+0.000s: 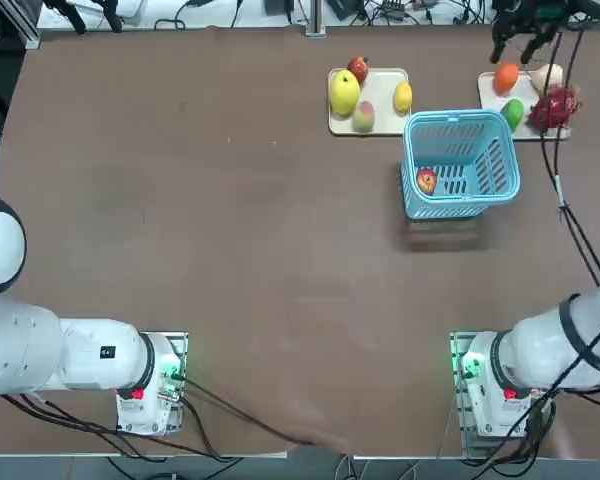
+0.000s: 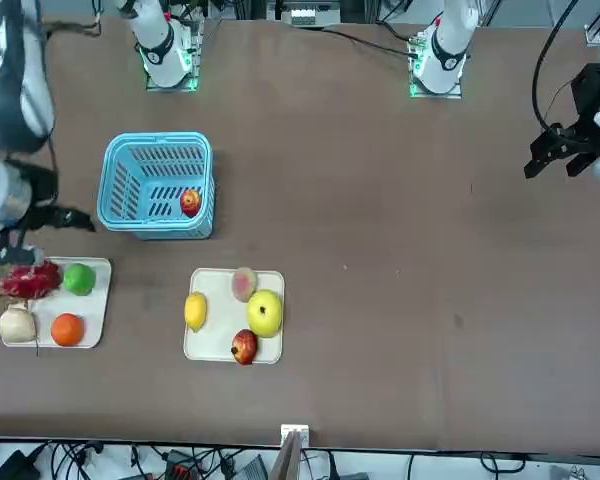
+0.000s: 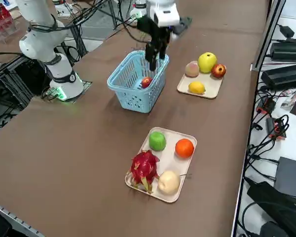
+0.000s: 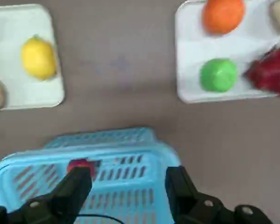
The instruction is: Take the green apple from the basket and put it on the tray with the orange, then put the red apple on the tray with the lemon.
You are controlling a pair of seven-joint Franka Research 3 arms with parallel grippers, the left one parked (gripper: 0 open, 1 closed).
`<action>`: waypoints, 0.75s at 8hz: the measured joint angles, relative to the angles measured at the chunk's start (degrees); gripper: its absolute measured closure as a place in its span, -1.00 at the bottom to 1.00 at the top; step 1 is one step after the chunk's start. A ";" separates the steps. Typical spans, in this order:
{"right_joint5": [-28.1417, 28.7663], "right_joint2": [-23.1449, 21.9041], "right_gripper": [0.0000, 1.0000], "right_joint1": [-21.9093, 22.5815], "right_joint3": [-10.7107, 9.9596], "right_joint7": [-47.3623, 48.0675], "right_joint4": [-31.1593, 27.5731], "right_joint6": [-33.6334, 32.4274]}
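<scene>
Hovering above the light blue slatted plastic basket (image 4: 107, 158), the right gripper (image 4: 126, 184) holds its fingers apart around nothing. The small red apple with a yellow patch (image 2: 189, 202) lies inside that basket. The bright green apple (image 3: 157, 140) sits on the flat cream tray (image 3: 182, 163), near the round orange (image 3: 184, 147).

Small red apple (image 4: 80, 164) showing only partly behind light blue slatted plastic basket (image 4: 126, 154), dark red lumpy fruit (image 4: 273, 72) running off wrist view's edge
</scene>
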 joint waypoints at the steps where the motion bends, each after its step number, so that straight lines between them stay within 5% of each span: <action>1: 1.70 -3.99 -0.94 2.18 0.01 2.38 -5.55 1.82; 4: 3.23 -15.48 -0.95 9.58 0.12 11.20 -24.98 13.31; 6: 3.24 -18.14 -0.95 10.63 0.13 11.39 -32.94 18.18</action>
